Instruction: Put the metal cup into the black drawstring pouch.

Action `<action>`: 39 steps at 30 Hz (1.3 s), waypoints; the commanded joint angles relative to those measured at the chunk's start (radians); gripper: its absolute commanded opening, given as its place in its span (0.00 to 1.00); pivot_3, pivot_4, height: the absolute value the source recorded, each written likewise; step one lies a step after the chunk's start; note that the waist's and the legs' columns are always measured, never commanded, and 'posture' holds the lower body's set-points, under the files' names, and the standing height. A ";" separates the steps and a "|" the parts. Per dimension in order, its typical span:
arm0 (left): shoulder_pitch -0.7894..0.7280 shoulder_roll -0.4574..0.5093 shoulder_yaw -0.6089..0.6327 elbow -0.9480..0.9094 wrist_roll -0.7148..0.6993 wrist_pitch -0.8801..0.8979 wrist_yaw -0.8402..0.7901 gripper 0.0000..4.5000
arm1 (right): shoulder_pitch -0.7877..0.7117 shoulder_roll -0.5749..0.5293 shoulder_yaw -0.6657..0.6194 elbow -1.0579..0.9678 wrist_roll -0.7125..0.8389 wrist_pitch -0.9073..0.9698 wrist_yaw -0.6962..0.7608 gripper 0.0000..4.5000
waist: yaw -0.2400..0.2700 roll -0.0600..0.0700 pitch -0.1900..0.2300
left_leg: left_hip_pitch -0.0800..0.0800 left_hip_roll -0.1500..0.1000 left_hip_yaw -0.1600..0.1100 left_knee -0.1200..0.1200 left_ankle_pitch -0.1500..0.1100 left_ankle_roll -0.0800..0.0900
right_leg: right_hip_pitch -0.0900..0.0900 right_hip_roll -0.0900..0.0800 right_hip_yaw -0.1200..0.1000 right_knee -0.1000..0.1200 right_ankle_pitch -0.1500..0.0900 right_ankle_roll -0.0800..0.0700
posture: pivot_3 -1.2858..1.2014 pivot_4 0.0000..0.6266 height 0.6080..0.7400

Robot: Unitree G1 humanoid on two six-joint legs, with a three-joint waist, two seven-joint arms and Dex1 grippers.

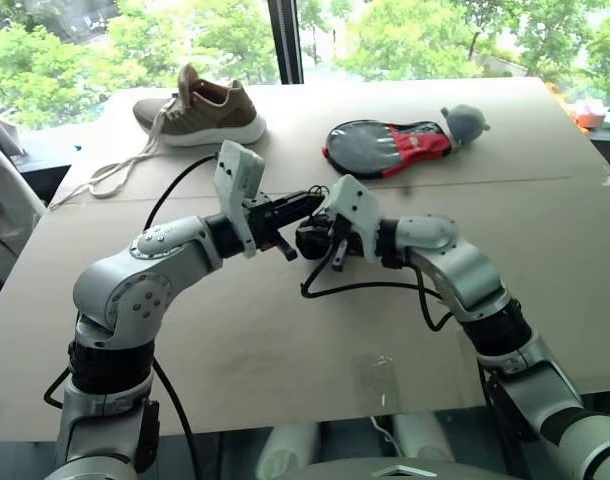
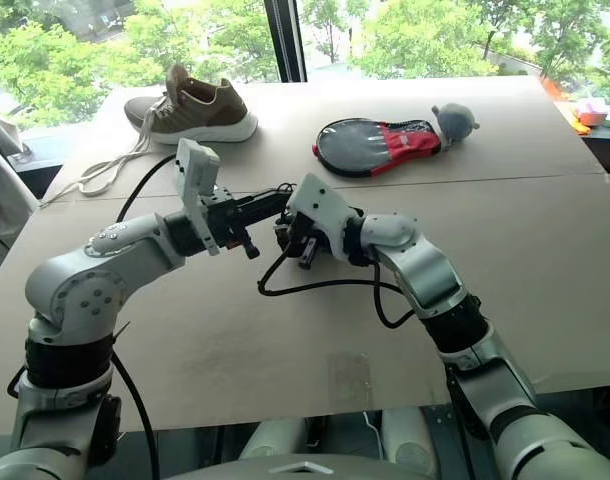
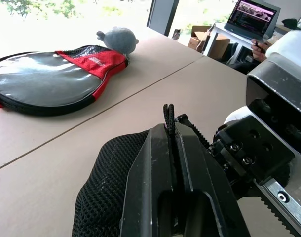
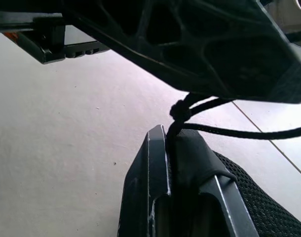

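Observation:
The black drawstring pouch [image 1: 311, 241] hangs a little above the table's middle, between my two grippers. My left gripper [image 3: 169, 112] is shut, with the pouch's thin cord pinched at its fingertips and the mesh fabric [image 3: 103, 182] bulging just beneath. My right gripper [image 4: 165, 132] comes from the opposite side and is shut on a fold of the pouch's fabric, with the knotted cord [image 4: 178, 109] just past its tips. In the left eye view the left gripper [image 1: 313, 204] sits just above the right gripper [image 1: 320, 240]. The metal cup is hidden.
A brown shoe [image 1: 200, 108] with long loose laces lies at the table's far left. At the far middle lie a black-and-red paddle cover [image 1: 385, 148] and a grey plush toy [image 1: 463, 122]. A black cable [image 1: 365, 288] loops under my right arm. The near table edge [image 1: 285, 420] is close.

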State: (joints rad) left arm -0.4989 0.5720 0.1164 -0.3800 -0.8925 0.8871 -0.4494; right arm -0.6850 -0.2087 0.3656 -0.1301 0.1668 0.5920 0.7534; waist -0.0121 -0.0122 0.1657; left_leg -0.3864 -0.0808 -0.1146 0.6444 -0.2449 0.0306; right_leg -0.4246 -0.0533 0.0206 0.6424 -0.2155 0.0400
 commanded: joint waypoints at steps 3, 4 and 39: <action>-0.133 -0.075 0.136 0.038 -0.105 -0.023 0.095 0.02 | -0.005 0.011 0.016 -0.044 -0.001 -0.007 -0.004 0.00 | 0.000 0.000 0.000 | 0.000 0.000 0.000 0.001 0.000 0.000 | 0.000 0.000 0.000 0.000 0.000 0.000 | 0.52 0.24 1.00; -0.161 -0.092 0.158 0.051 -0.136 -0.020 0.118 0.02 | -0.005 0.009 0.020 -0.040 -0.009 -0.014 -0.006 0.00 | 0.000 0.000 0.000 | -0.001 0.000 0.000 0.001 0.000 0.000 | 0.000 0.000 -0.001 0.000 0.000 0.000 | 0.52 0.24 1.00; -0.289 -0.109 0.222 0.100 -0.426 -0.006 0.299 0.00 | -0.038 0.123 -0.047 0.053 -0.010 -0.016 -0.098 0.37 | -0.002 -0.003 -0.002 | -0.008 -0.001 0.000 0.005 0.000 0.000 | -0.007 0.000 0.000 0.003 0.000 0.000 | 0.52 0.24 1.00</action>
State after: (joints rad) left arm -0.7750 0.4482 0.3152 -0.2441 -1.2998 0.9043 -0.1477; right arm -0.7012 -0.1157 0.3659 -0.0370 0.1122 0.5667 0.6671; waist -0.0145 -0.0153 0.1636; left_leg -0.3940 -0.0822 -0.1144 0.6497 -0.2447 0.0306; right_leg -0.4314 -0.0537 0.0210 0.6458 -0.2152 0.0403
